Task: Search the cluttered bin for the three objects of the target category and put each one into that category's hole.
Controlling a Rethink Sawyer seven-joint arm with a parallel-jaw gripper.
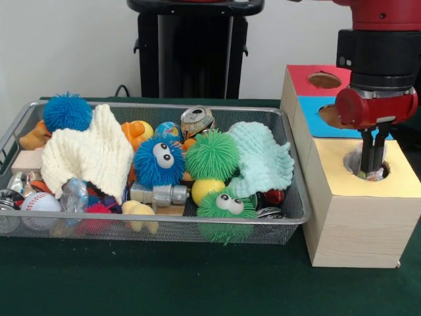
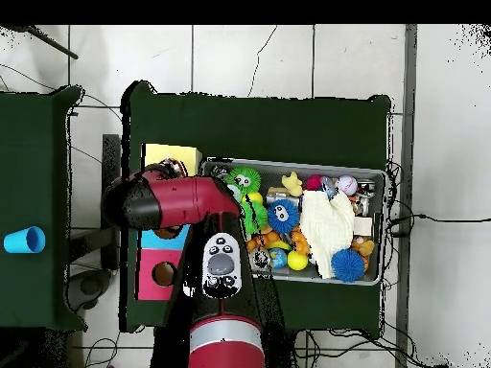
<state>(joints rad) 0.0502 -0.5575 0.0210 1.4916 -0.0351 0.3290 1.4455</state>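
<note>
The gripper [image 1: 372,164] hangs in the yellow hole [image 1: 366,162] of the box [image 1: 355,217] at one end of the worktop [image 1: 164,283], its fingers close together, pinching a small crinkled object [image 1: 375,174]. The bin [image 1: 289,197] beside the box holds balls, cloths, a crushed can [image 1: 197,120] and toys.
</note>
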